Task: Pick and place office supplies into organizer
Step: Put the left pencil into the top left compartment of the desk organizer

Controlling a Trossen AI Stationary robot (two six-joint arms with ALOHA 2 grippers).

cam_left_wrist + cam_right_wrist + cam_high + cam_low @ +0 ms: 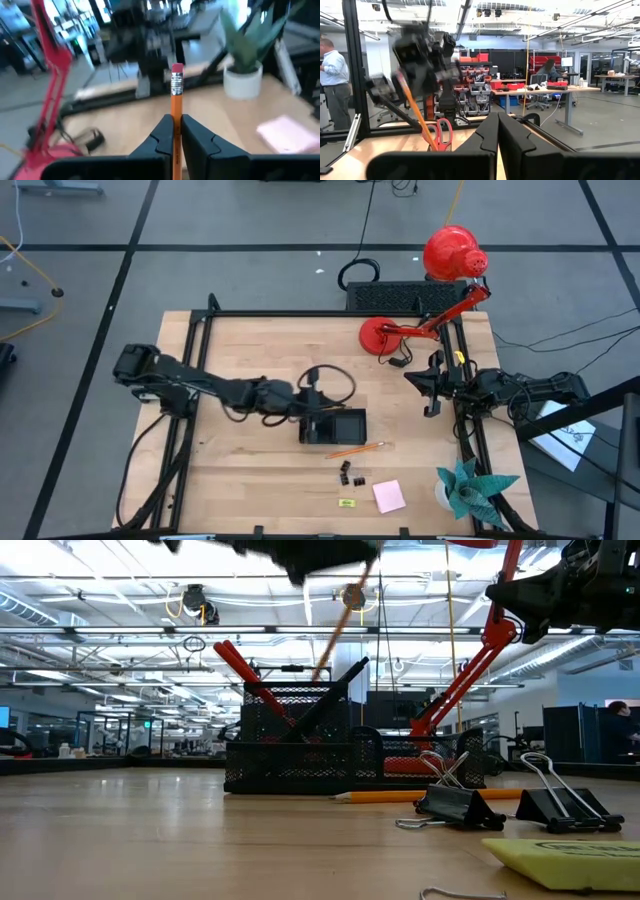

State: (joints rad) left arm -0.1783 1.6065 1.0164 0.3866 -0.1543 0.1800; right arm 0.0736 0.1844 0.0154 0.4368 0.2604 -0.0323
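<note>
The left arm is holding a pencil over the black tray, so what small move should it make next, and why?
Probably lower it a little before letting go. The left end effector is shut on the pencil, which hangs slanted above the organizer where the scissors already stand. Its tip does not look seated yet. The right end effector waits shut at the table's right edge.

My two arms are dark, jointed and glossy, with black cables looping off them; each gripper ends in two angular black fingers.
</note>
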